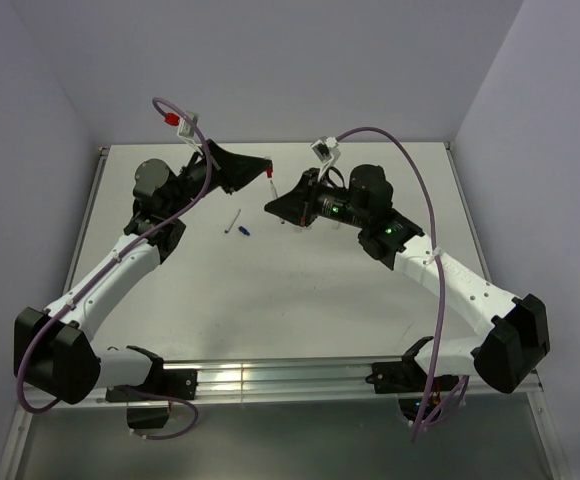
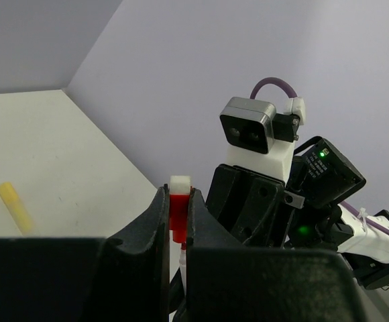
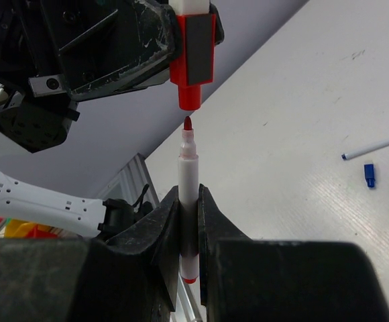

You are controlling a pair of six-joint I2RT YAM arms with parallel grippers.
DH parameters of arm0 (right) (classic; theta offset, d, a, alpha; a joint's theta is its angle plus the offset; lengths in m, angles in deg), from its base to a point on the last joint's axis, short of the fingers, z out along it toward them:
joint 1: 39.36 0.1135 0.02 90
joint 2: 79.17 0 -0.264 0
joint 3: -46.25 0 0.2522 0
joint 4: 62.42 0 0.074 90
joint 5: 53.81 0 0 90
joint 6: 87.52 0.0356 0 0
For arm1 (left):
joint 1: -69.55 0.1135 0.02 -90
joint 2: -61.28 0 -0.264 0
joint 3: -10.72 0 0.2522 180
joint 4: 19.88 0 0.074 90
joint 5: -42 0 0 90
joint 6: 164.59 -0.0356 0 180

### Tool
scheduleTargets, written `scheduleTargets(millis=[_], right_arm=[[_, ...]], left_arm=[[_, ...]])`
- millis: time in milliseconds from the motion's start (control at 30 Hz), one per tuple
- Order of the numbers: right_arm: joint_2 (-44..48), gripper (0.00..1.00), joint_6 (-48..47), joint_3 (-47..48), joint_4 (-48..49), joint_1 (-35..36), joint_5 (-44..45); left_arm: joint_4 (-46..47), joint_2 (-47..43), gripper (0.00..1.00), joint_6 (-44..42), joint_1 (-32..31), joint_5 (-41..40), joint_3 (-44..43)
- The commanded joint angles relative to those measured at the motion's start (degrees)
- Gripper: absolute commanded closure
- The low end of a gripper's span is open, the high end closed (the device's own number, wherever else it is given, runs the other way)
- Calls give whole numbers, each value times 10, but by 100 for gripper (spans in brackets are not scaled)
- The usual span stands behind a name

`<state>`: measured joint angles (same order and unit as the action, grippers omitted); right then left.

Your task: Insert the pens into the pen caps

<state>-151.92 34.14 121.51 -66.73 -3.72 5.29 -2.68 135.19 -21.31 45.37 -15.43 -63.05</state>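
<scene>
My left gripper [image 2: 178, 201] is shut on a red pen cap [image 2: 178, 213] with a white end, its mouth facing the right gripper. My right gripper [image 3: 188, 198] is shut on a white pen [image 3: 188, 176] with a red tip. That tip stands in line with the red cap [image 3: 193, 62], a small gap short of its mouth. Both grippers meet in the air over the back middle of the table, the left gripper [image 1: 269, 177] just behind the right gripper [image 1: 273, 205]. A thin white pen [image 1: 232, 221] and a dark blue cap [image 1: 245, 231] lie on the table beside them.
A pale yellow pen [image 2: 17, 208] lies on the table right of my left gripper. The white table [image 1: 300, 290] has grey walls behind and on both sides. A metal rail [image 1: 270, 378] runs along the near edge between the arm bases.
</scene>
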Motion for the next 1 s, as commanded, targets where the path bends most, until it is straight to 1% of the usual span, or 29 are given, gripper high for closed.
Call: scheduleTargets(millis=[0,967], right_arm=[[18,100,-5,3,23,-7,3],[12,100,1,4,22,-13,-7]], left_arm=[[38,2,100,2,3,17,4],[47,9,100,9,5,20,0]])
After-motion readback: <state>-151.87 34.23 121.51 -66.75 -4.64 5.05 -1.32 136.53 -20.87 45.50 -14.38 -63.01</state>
